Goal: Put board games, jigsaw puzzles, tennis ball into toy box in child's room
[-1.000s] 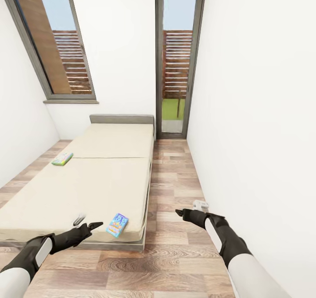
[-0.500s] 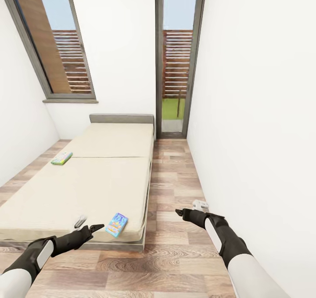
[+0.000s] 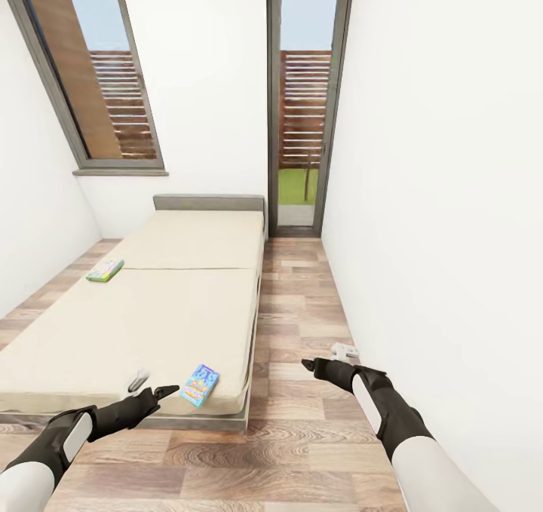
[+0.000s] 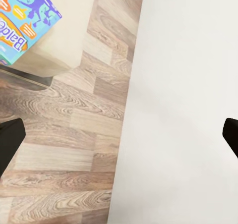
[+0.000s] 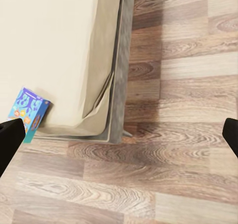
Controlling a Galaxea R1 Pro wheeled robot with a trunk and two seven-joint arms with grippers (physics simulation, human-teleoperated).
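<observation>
The bed (image 3: 173,301) with its cream cover fills the left of the child's room. A blue cartoon board game (image 3: 200,384) lies at its near right corner, partly over the edge. A pale green board game (image 3: 105,271) rests near the bed's far left side. My left gripper (image 3: 167,390) hovers open just short of the blue game, which the left wrist view catches as the blue game (image 4: 25,21) beyond the open left gripper (image 4: 119,137). My right gripper (image 3: 308,363) hangs open over the floor, with the blue game (image 5: 29,110) off to one side of it (image 5: 119,135). The table and toy box are out of view.
A white wall (image 3: 437,233) runs close along the right, leaving a narrow wood-plank aisle (image 3: 294,301) beside the bed. A glass door (image 3: 302,120) stands at the far end. The small grey piece near my left gripper and the small white piece near my right gripper are parts of my own wrists.
My left arm has dropped a little and drawn slightly back. The whole view has shifted marginally, so the camera moved. The right arm and both games are unchanged.
</observation>
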